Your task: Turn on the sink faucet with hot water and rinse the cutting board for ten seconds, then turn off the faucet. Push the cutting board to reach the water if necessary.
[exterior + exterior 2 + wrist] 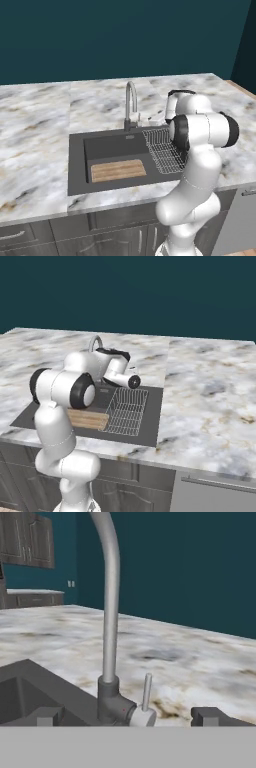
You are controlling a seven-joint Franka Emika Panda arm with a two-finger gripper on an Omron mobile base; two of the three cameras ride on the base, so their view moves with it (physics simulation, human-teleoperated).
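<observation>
Nearest my hand camera are the gripper's [126, 717] two dark fingertips, spread as wide as they go and holding nothing. Between them, just ahead, stands the faucet's [111, 602] small upright lever [147, 693], beside its dark base.

From the left base camera, using the faucet [131, 102] as my landmark: the sink [76, 165] lies in front of it. The board [118, 170] lies flat in the basin, forward and to the left of the spout, well apart from where a stream would fall. To the right of the faucet, a wire rack [162, 147] sits over the sink's right side, partly behind my arm.

I judge the task barely begun. I see no water from the spout, so the lever is not yet turned. Left to do: turn the lever to hot, probably push the board under the stream, rinse, then shut the faucet off.

Count: one faucet, one lever, one sink, one board, one rack.
</observation>
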